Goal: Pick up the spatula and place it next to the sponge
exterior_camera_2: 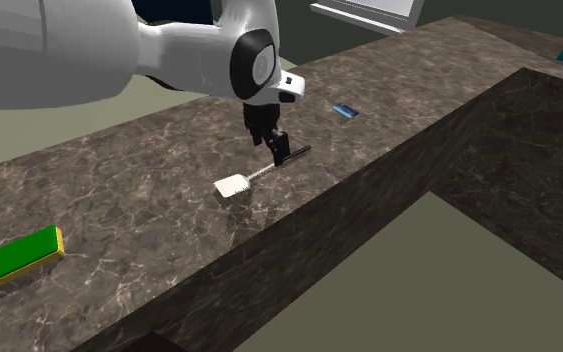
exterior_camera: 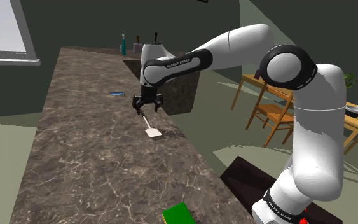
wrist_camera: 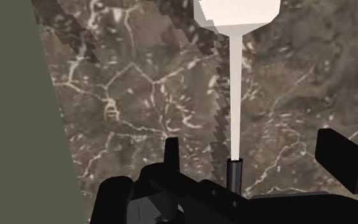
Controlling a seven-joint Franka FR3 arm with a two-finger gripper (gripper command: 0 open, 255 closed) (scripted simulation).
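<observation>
Gripper point(wrist_camera: 250, 140) stands wide astride the spatula point(exterior_camera: 152, 132) at the blade end of its handle, near the worktop point(exterior_camera: 95, 153) edge; I fear gripping here lets the blade swing.

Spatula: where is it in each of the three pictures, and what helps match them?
Shoulder view: the spatula lies mid-picture on the marbled counter, just below the black fingers.
Second exterior view: spatula at the centre, pale blade pointing left.
Wrist view: spatula handle between the open fingers, blade away from them.
Shared landmark: the black fingers over its handle.
</observation>
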